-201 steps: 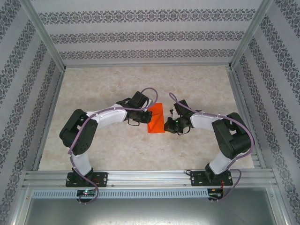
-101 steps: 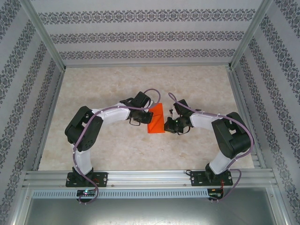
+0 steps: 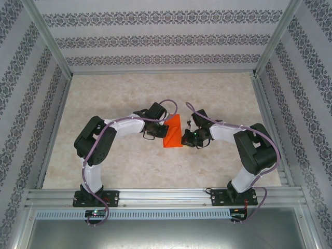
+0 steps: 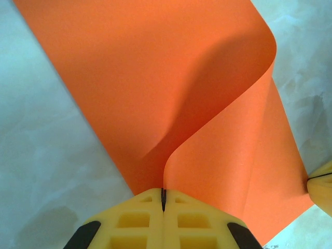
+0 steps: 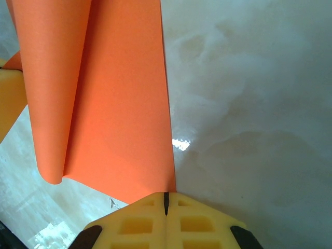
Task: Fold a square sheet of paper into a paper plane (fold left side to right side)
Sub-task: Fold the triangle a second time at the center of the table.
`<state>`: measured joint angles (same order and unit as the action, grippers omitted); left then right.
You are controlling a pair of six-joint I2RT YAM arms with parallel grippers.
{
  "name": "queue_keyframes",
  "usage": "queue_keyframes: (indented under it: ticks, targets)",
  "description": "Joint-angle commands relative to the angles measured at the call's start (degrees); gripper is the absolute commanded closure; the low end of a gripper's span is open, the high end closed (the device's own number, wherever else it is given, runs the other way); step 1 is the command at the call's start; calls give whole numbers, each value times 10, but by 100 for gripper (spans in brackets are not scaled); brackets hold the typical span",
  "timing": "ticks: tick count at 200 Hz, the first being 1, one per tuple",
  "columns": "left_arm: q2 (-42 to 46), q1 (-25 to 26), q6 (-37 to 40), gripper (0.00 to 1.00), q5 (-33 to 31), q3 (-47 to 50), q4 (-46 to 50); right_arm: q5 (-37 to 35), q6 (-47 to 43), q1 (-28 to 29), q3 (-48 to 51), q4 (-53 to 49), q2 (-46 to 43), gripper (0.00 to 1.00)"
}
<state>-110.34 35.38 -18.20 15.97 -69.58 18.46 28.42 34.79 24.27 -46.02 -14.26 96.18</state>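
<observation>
Holding the left edge of the square sheet of paper (image 4: pixel 155 78) lifted and curled over, pinched in the left gripper (image 4: pixel 163 193) with jaws squeezed shut. Pressing or pinching the right edge with the right gripper (image 5: pixel 166 197), jaws shut too; hard to tell which. Lying in the middle of the table (image 3: pixel 129 93), between the two arms. Could slip crooked if pulled across too fast, leaving edges that do not match. Could tear or crumple from a hard tug against the right grip. Could spring back if let go too soon. Long and narrow, running from near to far, leaning a bit to the left at the far end
</observation>
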Motion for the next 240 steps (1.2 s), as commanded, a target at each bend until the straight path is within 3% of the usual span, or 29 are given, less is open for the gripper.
queue_keyframes:
  ticks: [1, 240]
  targets:
    - [-13, -8, 10, 99, -10, -10, -1, -27, -13, 6, -4, -28, 14, 99]
    - [-21, -11, 9, 99, -5, -13, -22, -32, -20, 5, -9, -43, 19, 99]
